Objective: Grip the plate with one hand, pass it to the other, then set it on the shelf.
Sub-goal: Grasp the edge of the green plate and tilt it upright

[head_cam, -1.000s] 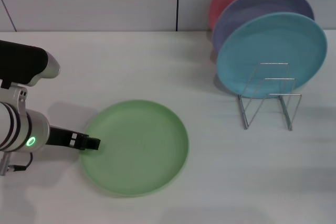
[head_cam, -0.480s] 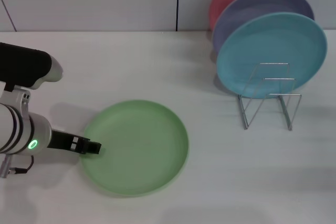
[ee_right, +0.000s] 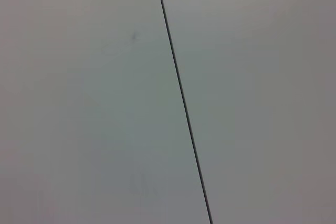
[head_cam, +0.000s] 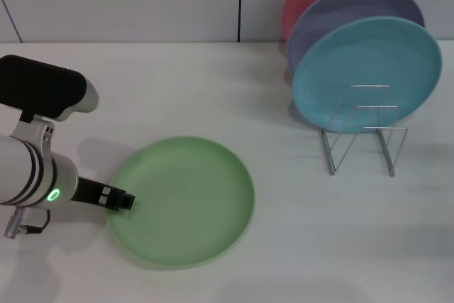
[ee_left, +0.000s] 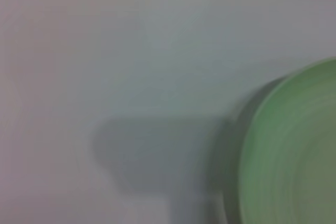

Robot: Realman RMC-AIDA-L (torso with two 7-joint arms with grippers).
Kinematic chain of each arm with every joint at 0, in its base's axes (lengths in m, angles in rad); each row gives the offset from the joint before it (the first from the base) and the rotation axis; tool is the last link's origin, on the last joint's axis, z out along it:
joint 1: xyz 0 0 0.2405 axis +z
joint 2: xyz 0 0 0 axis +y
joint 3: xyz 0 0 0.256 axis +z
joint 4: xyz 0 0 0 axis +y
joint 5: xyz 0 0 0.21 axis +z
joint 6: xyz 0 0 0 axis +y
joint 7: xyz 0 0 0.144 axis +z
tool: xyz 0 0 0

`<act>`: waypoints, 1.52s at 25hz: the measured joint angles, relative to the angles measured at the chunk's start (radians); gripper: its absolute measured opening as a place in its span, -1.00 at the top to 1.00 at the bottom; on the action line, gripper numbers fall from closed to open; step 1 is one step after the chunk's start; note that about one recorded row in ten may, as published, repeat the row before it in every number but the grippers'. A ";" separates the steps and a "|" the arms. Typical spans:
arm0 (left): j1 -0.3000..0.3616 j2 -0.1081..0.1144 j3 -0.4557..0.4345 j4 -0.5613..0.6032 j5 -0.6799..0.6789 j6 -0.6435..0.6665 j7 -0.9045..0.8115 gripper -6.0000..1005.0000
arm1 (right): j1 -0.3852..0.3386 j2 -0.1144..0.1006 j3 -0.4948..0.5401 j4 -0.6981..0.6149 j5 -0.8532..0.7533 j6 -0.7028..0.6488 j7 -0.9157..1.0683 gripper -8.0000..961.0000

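green and smooth, the plate (head_cam: 181, 201) lies flat on the white table (head_cam: 177, 90), well apart from the wire shelf (head_cam: 363, 136) at 2 o'clock. since a moment ago the left gripper (head_cam: 125, 201) slid a bit lower along the rim at 9 o'clock, so a grab looks close. i cannot tell if its claw is wide or narrow. the turquoise plate (head_cam: 367, 72) leans in the shelf. the right gripper is not seen.
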 joint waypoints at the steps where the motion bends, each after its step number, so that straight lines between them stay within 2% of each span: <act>1: 0.000 0.000 0.000 -0.001 0.000 -0.001 -0.002 -0.27 | 0.000 0.000 0.000 0.000 0.000 0.001 0.000 -0.72; 6: -0.001 0.000 0.001 -0.008 0.001 -0.004 -0.005 -0.23 | 0.000 -0.001 0.000 0.000 0.000 0.008 0.000 -0.72; 14: -0.013 0.001 0.001 -0.002 0.002 -0.015 -0.006 0.04 | 0.001 -0.001 0.000 0.000 0.000 0.012 0.000 -0.72; 23: -0.016 0.001 -0.004 -0.007 0.003 -0.027 -0.007 0.07 | 0.002 -0.002 0.000 0.000 0.000 0.014 0.000 -0.72; 31: -0.065 0.002 -0.007 0.055 -0.003 -0.051 -0.006 0.16 | 0.002 -0.002 0.000 -0.001 0.000 0.014 0.000 -0.72; 37: -0.063 0.002 0.001 -0.005 0.003 -0.052 -0.006 0.53 | 0.001 -0.002 0.000 -0.002 0.000 0.011 0.000 -0.72; 38: -0.063 0.002 0.001 -0.005 0.003 -0.052 -0.006 0.67 | 0.001 -0.002 0.000 -0.002 0.000 0.011 0.000 -0.72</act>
